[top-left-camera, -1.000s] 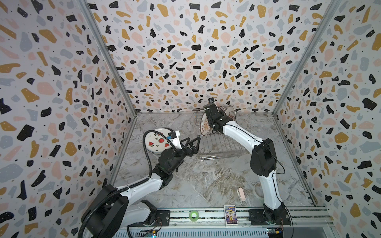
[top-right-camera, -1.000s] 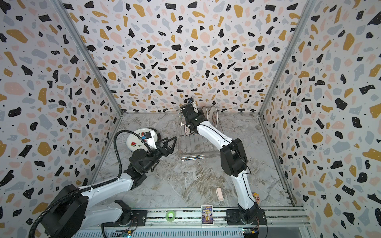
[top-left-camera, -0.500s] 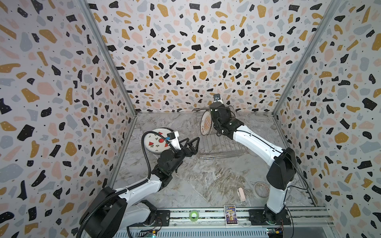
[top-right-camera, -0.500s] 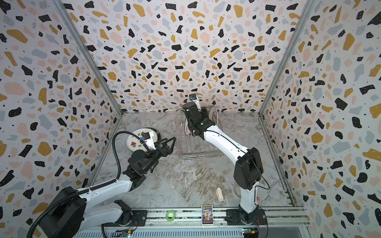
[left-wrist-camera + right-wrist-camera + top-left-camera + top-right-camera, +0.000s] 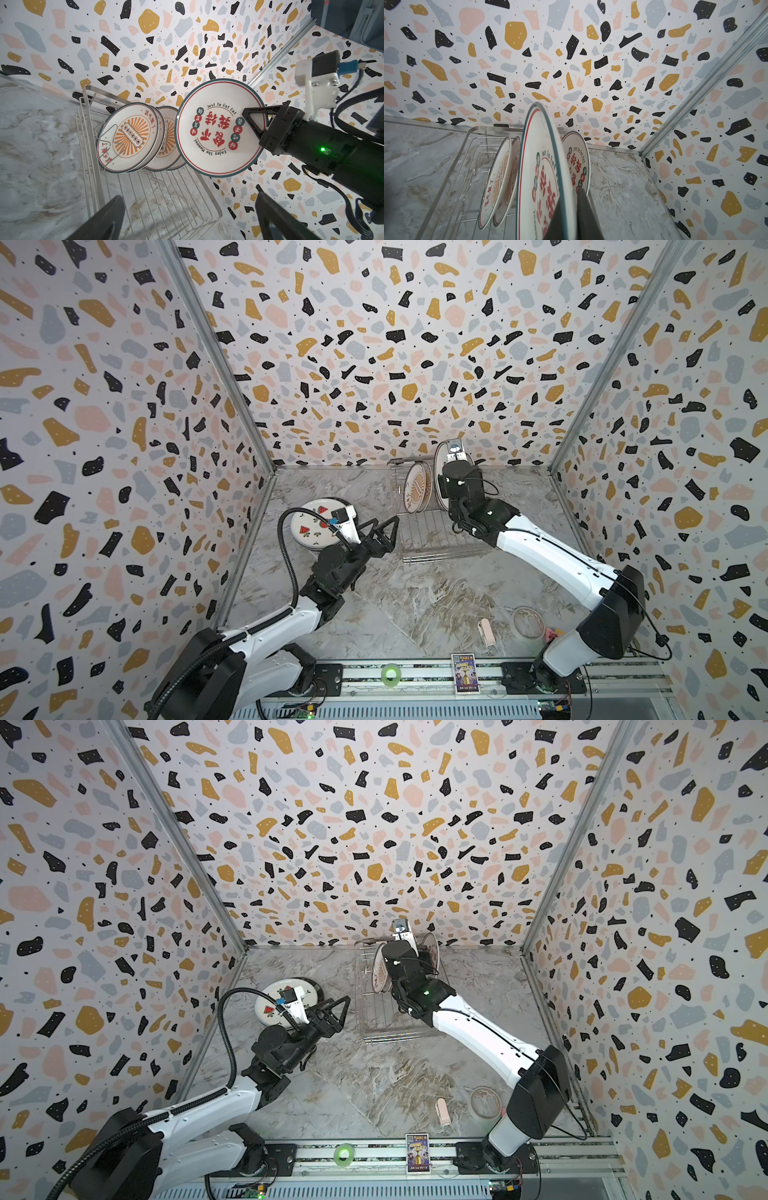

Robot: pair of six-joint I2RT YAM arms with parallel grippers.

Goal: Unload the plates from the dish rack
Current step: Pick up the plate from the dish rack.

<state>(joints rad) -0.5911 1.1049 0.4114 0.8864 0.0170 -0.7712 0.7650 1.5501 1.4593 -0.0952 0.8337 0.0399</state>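
The dish rack [image 5: 434, 537] sits upper centre in both top views, by the back wall. Above it, centre-right in the left wrist view, the red-lettered plate [image 5: 216, 128] hangs upright, its rim pinched by the clenched right gripper [image 5: 252, 121]. 2 sunburst plates [image 5: 131, 137] and 1 more lettered plate [image 5: 577, 158] stand in the rack. Whether the held plate's lower rim has cleared the wires is hard to tell. A straight lift should therefore come before any swing toward the watermelon plate [image 5: 311, 524], lying flat at centre-left. The left gripper [image 5: 386, 523], fingers spread and empty, hovers just beside the rack.
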